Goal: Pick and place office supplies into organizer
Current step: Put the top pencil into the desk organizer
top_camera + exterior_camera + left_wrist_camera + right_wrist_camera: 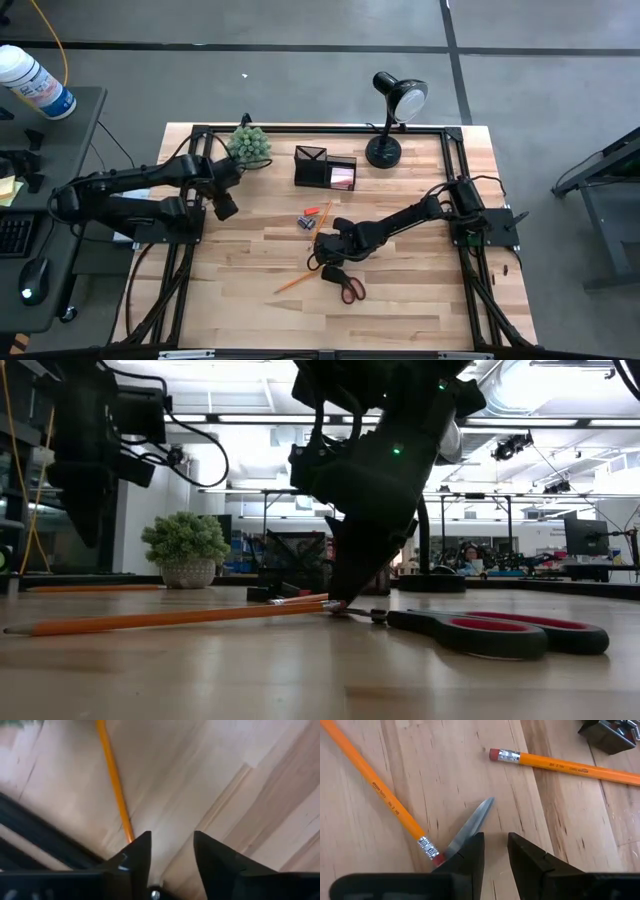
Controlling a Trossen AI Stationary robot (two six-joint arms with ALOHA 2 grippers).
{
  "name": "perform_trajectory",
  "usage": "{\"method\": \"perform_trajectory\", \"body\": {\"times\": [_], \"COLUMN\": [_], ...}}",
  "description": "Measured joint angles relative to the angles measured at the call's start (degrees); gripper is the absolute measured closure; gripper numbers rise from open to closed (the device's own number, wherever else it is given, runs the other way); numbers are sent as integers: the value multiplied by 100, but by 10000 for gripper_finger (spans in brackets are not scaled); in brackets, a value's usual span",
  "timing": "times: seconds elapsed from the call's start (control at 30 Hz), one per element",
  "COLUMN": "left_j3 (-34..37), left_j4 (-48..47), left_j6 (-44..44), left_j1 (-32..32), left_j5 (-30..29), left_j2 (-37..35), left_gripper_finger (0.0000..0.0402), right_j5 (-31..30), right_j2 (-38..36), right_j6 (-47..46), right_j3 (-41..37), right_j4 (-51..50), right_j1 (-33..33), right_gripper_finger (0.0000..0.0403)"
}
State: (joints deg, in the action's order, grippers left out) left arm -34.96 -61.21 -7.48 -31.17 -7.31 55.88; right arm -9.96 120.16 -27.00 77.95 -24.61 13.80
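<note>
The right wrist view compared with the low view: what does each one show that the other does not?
Only the right wrist view shows the scissors' bare metal blade tip. Only the low view shows the red-and-black scissor handles, the green spiky plant and the black organizer. Both show the right gripper over the wooden table beside an orange pencil.

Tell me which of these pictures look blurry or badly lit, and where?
Low view: bright ceiling lights behind leave the right hand a dark silhouette; the scissors and near pencil look soft. Left wrist view: smeared throughout, the pencil fuzzy. Right wrist view: sharp, with print readable on a pencil. High view: evenly lit, with only faint shadows on the table.
</note>
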Motion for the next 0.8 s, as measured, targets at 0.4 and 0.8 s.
{"method": "perform_trajectory", "body": {"times": [0.4, 0.8], "left_j3": [1, 20], "left_j4": [366, 602], "left_j6": [-65, 818], "left_j1": [-217, -1384], "left_j5": [-412, -193], "left_j2": [23, 23], "left_gripper_finger": [267, 290], "right_j5": [-160, -299], "right_j2": [-20, -67], "right_j6": [-158, -424], "right_j3": [-4, -11], "right_j4": [46, 45], "right_j1": [4, -87], "right_gripper_finger": [320, 320]}}
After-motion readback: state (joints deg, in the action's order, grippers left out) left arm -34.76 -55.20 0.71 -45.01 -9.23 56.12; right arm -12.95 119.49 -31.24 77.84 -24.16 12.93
